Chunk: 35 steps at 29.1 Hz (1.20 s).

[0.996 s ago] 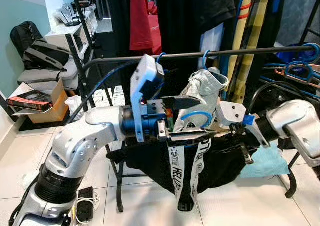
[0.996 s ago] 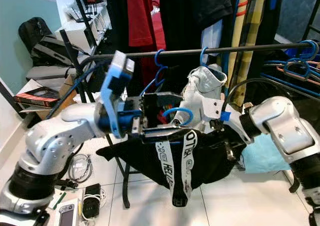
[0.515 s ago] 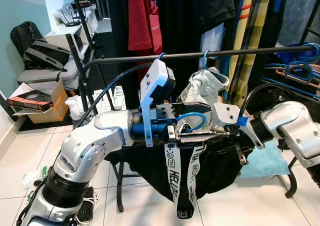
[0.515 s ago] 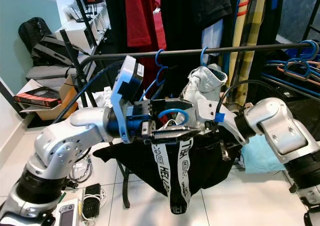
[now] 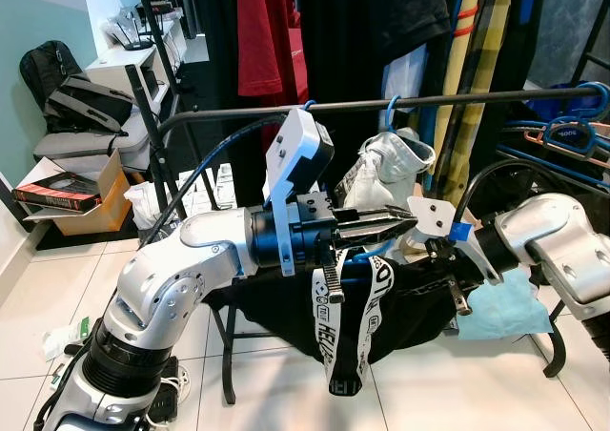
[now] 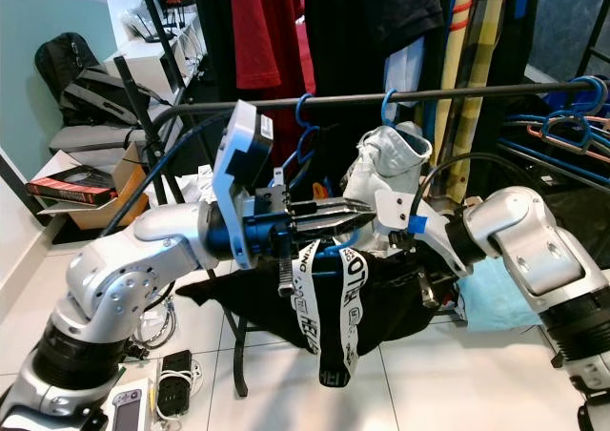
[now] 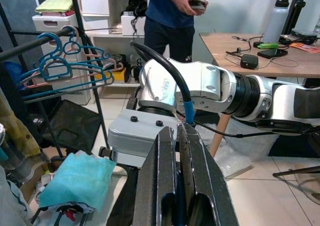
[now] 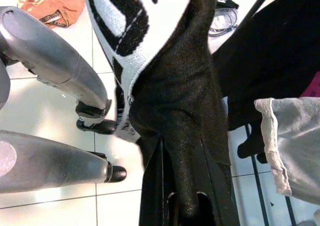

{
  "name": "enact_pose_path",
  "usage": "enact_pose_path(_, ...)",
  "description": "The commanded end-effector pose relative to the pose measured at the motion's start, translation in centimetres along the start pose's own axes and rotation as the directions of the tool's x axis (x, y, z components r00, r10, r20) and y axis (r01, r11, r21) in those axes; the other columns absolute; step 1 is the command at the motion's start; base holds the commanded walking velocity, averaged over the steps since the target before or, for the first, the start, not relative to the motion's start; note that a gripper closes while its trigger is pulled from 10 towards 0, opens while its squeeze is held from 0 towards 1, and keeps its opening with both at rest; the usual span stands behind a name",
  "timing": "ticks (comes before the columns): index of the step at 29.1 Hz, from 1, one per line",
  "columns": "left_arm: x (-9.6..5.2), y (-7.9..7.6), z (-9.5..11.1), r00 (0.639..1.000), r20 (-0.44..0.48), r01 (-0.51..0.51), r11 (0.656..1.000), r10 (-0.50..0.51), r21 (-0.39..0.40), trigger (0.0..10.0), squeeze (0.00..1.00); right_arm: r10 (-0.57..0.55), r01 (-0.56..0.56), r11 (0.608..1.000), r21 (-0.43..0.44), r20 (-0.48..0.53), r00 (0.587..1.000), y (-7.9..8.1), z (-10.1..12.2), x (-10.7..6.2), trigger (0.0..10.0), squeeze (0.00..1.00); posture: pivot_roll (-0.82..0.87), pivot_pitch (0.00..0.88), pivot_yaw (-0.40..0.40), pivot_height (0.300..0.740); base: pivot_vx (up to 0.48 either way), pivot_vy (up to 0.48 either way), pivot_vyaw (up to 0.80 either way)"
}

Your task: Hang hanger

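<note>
I stand before a black clothes rail (image 5: 381, 104) that runs across the scene at chest height. My left end effector (image 5: 396, 225) reaches out below the rail, its two long black fingers pressed nearly together; in the left wrist view a thin blue piece shows between the fingers (image 7: 161, 178), which looks like the blue hanger (image 6: 335, 247), though I cannot tell this for sure. A black garment (image 5: 410, 293) droops beneath that end effector, and two white straps with black lettering (image 5: 328, 321) hang down from it towards the tiled floor (image 5: 286, 393). My right end effector (image 5: 456, 277) comes in from the other side, and in the right wrist view its two fingers are closed on the black cloth (image 8: 185, 111). A white garment (image 5: 386, 164) hangs from the rail just behind my end effectors, on one blue hook (image 5: 391, 112); a second blue hook (image 6: 305, 107) sits on the rail beside it. More blue hangers (image 5: 562, 131) cluster at the far right. A person in a blue shirt (image 7: 172, 8) stands in the left wrist view, near a wooden counter (image 7: 235, 43).
</note>
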<state>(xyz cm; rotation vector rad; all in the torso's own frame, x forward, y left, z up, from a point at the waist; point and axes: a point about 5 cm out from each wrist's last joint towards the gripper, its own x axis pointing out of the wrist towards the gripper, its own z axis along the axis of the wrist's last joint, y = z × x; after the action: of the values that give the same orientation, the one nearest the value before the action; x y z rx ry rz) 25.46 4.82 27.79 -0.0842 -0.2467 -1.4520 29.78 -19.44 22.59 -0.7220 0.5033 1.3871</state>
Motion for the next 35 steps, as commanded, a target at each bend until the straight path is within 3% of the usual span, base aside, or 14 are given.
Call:
enact_pose_path(1,-0.06,-0.14,-0.08,1.0,0.0,-0.002,1.0,0.002,0.007,0.0,0.0,-0.009,0.01,1.0,-0.018,0.018,1.0,-0.27,0.73,0.05,10.0,0.0,-0.09,0.0,0.062,0.74,0.0,0.0,0.0)
enact_pose_path(7,-0.03,0.06,-0.09,1.0,0.004,-0.014,1.0,0.014,0.021,0.0,0.0,-0.012,0.013,1.0,-0.017,0.042,0.999,-0.37,1.05,0.09,10.0,0.0,-0.09,0.0,0.06,0.74,0.0,0.0,0.0)
enact_pose_path(8,-0.07,0.04,-0.13,1.0,0.002,-0.013,0.999,0.013,0.032,4.4,0.0,-0.011,0.012,1.0,-0.017,0.046,0.999,-0.35,1.12,0.13,10.0,0.0,-0.09,0.0,0.061,0.74,0.0,0.0,0.0)
enact_pose_path(9,-0.07,0.04,-0.13,1.0,0.002,-0.013,0.999,0.013,0.032,4.4,0.0,-0.011,0.012,1.0,-0.017,0.046,0.999,-0.35,1.12,0.13,10.0,0.0,-0.09,0.0,0.061,0.74,0.0,0.0,0.0)
enact_pose_path(10,-0.17,-0.01,-0.21,1.0,-0.007,-0.005,0.999,0.005,0.047,10.0,1.0,-0.01,0.011,1.0,-0.017,0.05,0.999,-0.34,1.17,0.15,10.0,0.0,-0.09,0.0,0.059,0.74,0.0,0.0,0.0)
enact_pose_path(14,-0.33,0.11,-0.36,1.0,-0.023,-0.018,0.996,0.02,0.089,10.0,1.0,-0.009,0.009,1.0,-0.018,0.054,0.998,-0.31,1.29,0.12,10.0,0.0,-0.09,0.0,0.059,0.74,0.0,0.0,0.0)
enact_pose_path(15,-0.45,0.16,-0.46,0.999,-0.038,-0.02,0.994,0.024,0.104,10.0,0.0,-0.009,0.01,1.0,-0.018,0.055,0.998,-0.31,1.35,0.07,10.0,0.0,-0.09,0.0,0.059,0.74,0.0,0.0,0.0)
enact_pose_path(30,-0.48,0.22,-0.99,0.997,-0.073,-0.017,0.992,0.026,0.128,10.0,0.0,-0.015,0.016,1.0,-0.018,0.051,0.999,-0.38,1.52,-0.16,10.0,0.0,-0.09,0.0,0.056,0.74,0.0,0.0,0.0)
enact_pose_path(31,-0.53,0.36,-0.99,0.997,-0.071,-0.022,0.991,0.032,0.13,4.5,0.0,-0.015,0.016,1.0,-0.017,0.05,0.999,-0.38,1.52,-0.16,10.0,0.0,-0.09,0.0,0.057,0.74,0.0,0.0,0.0)
enact_pose_path(32,-0.53,0.36,-0.99,0.997,-0.071,-0.022,0.991,0.032,0.13,4.5,0.0,-0.015,0.016,1.0,-0.017,0.05,0.999,-0.38,1.52,-0.16,10.0,0.0,-0.09,0.0,0.057,0.74,0.0,0.0,0.0)
enact_pose_path(33,-0.57,0.45,-0.97,0.997,-0.068,-0.026,0.991,0.035,0.132,0.7,0.0,-0.015,0.016,1.0,-0.016,0.049,0.999,-0.37,1.5,-0.15,10.0,0.0,-0.09,0.0,0.057,0.74,0.0,0.0,0.0)
enact_pose_path(34,-0.57,0.45,-0.97,0.997,-0.068,-0.026,0.991,0.035,0.132,0.7,0.0,-0.015,0.016,1.0,-0.016,0.049,0.999,-0.37,1.5,-0.15,10.0,0.0,-0.09,0.0,0.057,0.74,0.0,0.0,0.0)
enact_pose_path(35,-0.59,0.52,-0.93,0.997,-0.065,-0.029,0.991,0.038,0.134,0.0,0.0,-0.015,0.016,1.0,-0.015,0.048,0.999,-0.37,1.48,-0.14,10.0,0.0,-0.09,0.0,0.057,0.74,0.0,0.0,0.0)
